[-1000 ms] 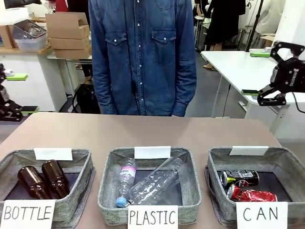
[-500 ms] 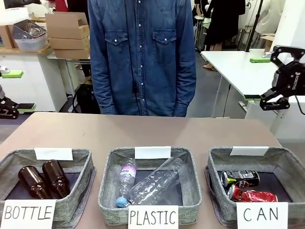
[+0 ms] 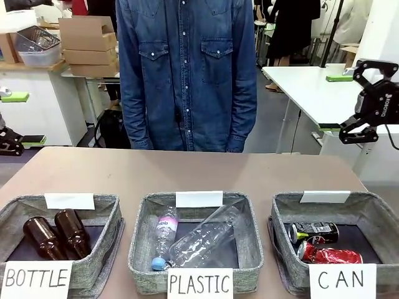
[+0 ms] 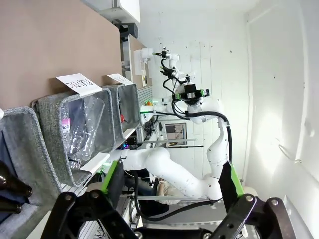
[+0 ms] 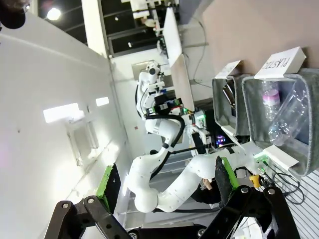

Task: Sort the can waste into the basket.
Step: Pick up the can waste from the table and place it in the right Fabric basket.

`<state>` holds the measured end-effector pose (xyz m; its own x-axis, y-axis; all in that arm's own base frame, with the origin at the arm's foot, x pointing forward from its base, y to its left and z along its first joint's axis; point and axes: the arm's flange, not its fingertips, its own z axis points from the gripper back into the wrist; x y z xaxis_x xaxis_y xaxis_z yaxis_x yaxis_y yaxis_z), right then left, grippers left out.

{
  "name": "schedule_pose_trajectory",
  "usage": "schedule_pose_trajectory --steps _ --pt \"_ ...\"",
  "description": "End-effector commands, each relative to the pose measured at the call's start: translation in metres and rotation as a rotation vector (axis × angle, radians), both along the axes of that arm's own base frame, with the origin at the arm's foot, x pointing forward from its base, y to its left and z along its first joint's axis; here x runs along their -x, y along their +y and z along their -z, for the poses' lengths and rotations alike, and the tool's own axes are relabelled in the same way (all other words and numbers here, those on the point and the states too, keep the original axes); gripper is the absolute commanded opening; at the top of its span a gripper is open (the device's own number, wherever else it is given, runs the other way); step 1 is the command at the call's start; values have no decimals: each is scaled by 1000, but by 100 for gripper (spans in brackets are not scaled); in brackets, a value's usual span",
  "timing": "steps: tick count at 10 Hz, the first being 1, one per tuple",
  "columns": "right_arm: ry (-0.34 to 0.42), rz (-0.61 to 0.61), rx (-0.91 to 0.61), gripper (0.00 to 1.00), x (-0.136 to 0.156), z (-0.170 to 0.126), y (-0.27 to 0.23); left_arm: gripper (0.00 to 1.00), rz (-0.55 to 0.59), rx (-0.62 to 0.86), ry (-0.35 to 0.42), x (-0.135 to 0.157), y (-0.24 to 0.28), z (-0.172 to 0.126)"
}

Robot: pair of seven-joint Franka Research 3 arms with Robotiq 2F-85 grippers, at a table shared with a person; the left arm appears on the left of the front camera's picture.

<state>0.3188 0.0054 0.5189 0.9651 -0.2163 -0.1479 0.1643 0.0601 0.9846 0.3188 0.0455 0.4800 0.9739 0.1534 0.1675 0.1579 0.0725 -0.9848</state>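
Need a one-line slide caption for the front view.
Red can and black can lie in the CAN basket; right gripper open, raised at the table's right.

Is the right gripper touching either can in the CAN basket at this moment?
Apart. The front view shows the right gripper open and raised at the right edge, far above the basket, where the black can and red can lie.

Right hand (image 3: 360, 99) raised at the far right, open and empty; left hand (image 4: 169, 181) open, empty.

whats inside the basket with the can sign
Inside the basket signed CAN lie two cans on its dark bottom: a black can on its side and, nearer the camera, a crushed red can. The sign hides the front corner.
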Motion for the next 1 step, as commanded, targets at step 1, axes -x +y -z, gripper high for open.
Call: schedule_pose_trajectory --steps 1 --pt "-17 -8 8 100 0 -1 -1 100 10 4 13 4 1 -2"
